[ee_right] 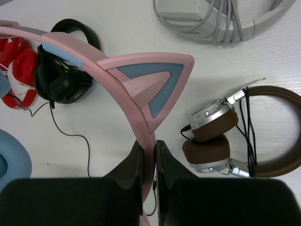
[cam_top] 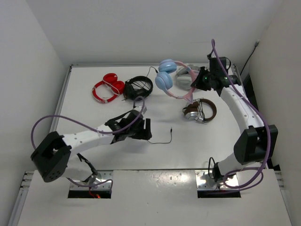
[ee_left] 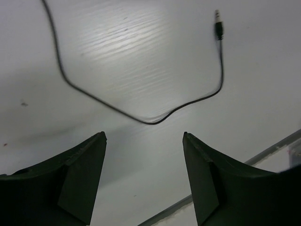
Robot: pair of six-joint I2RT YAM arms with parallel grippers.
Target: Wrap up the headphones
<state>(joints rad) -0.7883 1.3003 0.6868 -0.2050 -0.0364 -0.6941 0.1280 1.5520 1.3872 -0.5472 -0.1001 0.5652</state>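
Even, diffuse light from above fills the overhead view; the white wood-grain desk is bright, with faint soft shadows beneath the white robot arms. In the left wrist view a glare patch washes the desk's upper middle, the thin black cable is sharp, and the dark left claw is soft. In the right wrist view the light blue and pink cat-eared headphones are crisp at the headband, blurred at the left edge; the black right claw loses detail.

Open table around cable plug; far half crowded: red pair, black pair, brown-and-silver pair.
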